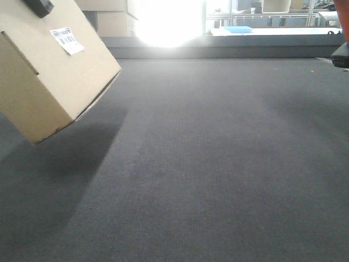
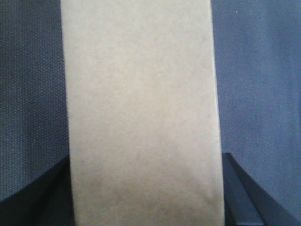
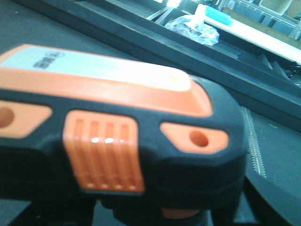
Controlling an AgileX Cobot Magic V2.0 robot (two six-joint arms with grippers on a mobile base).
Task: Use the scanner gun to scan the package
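The package (image 1: 49,71), a tan cardboard box, hangs tilted above the grey mat at the upper left. Its white barcode label (image 1: 67,40) faces up and to the right, beside a slot cut (image 1: 19,52). A black part of my left gripper (image 1: 39,5) sits on its labelled face. In the left wrist view the package (image 2: 141,94) fills the middle, and my left gripper (image 2: 146,202) is shut on it, with dark fingers (image 2: 244,197) at both sides. The scanner gun (image 3: 141,122) fills the right wrist view, held in my right gripper (image 3: 150,209). Only its foot (image 1: 342,54) shows at the far right edge.
The grey mat (image 1: 207,164) stretches across the front view to a raised dark ledge (image 1: 218,49). Paler cardboard boxes (image 1: 112,22) stand behind the ledge next to strong window glare. A crumpled plastic bag (image 3: 193,26) lies beyond the ledge.
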